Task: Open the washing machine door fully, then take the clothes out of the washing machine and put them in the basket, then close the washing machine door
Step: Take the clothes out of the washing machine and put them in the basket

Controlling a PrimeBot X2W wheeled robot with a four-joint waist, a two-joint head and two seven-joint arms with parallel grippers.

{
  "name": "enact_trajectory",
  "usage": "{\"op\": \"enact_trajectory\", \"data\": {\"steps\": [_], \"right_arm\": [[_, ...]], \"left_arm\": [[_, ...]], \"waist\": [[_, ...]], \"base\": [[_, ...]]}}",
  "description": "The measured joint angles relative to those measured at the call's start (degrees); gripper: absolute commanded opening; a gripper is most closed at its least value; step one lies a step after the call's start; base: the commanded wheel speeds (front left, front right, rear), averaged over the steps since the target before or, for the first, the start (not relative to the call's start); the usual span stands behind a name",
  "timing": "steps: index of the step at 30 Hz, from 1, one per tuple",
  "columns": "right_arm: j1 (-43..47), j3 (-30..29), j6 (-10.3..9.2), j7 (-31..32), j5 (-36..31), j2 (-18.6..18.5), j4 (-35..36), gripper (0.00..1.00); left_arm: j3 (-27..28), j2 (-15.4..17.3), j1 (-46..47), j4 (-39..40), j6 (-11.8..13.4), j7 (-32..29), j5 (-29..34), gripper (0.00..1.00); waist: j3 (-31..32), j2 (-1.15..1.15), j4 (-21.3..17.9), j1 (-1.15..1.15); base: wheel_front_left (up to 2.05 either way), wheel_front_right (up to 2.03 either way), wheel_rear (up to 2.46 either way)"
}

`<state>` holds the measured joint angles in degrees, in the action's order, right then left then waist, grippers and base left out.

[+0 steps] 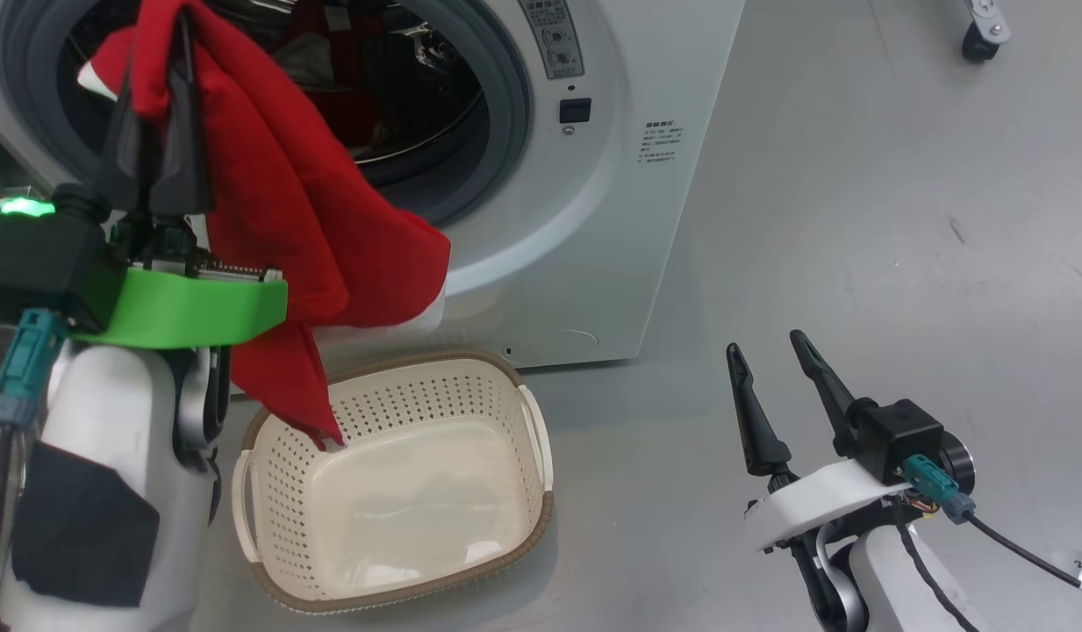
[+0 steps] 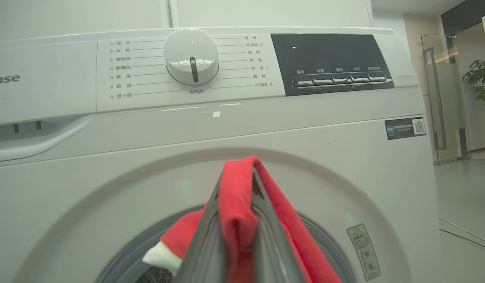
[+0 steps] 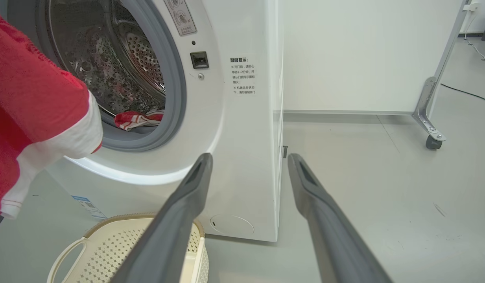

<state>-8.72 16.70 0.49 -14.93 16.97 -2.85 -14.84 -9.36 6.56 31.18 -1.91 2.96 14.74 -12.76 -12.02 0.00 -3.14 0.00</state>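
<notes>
**Red garment over the basket, one more still in the drum**

My left gripper (image 1: 159, 105), upper left of the head view, has its fingers clenched on a fold of the red garment (image 1: 312, 228). The cloth hangs from there down the left half of the frame, and its lowest corner reaches just inside the back rim of the basket (image 1: 541, 518), which sits on the floor at lower centre, close in front of the washing machine (image 1: 628, 219). My right gripper (image 1: 782, 386), lower right, is spread wide and holds nothing.

What worries me: most of the garment hangs behind and to the left of the basket, not above its middle. If I let go here, I judge the bulk could slide over the rim onto the floor. The cloth also drapes close across the drum opening, so a sideways move might drag it over the grey seal (image 3: 175, 98). The basket looks light; a trailing hem could tug or tip it.

A second striped garment (image 3: 138, 119) lies at the lower lip of the drum in the right wrist view, so unloading is not finished. I cannot find the door in these frames.

Writing: in the left wrist view, "ense" at the left edge, evidently a cut-off brand name, Chinese programme names around the dial (image 2: 191, 55), and a QR sticker (image 2: 405, 127) at right. A Chinese notice (image 3: 243, 76) sits right of the opening, too small for me to read reliably.
</notes>
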Motion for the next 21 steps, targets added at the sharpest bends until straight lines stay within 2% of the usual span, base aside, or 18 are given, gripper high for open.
{"op": "enact_trajectory", "data": {"steps": [13,21], "right_arm": [[0.2,0.0,0.63,0.0,-1.0,0.0,0.5,1.00],[0.1,-0.4,0.64,0.0,-1.5,0.0,2.1,1.00]], "left_arm": [[0.0,-1.0,-11.2,0.3,1.4,-1.3,-0.5,0.00],[-0.8,-1.8,-17.2,-3.5,1.4,-3.2,-2.4,0.00]], "waist": [[-0.7,0.00,-0.2,0.00],[-2.9,0.00,-0.7,0.00]], "base": [[0.00,0.00,0.00],[0.00,0.00,0.00]]}}
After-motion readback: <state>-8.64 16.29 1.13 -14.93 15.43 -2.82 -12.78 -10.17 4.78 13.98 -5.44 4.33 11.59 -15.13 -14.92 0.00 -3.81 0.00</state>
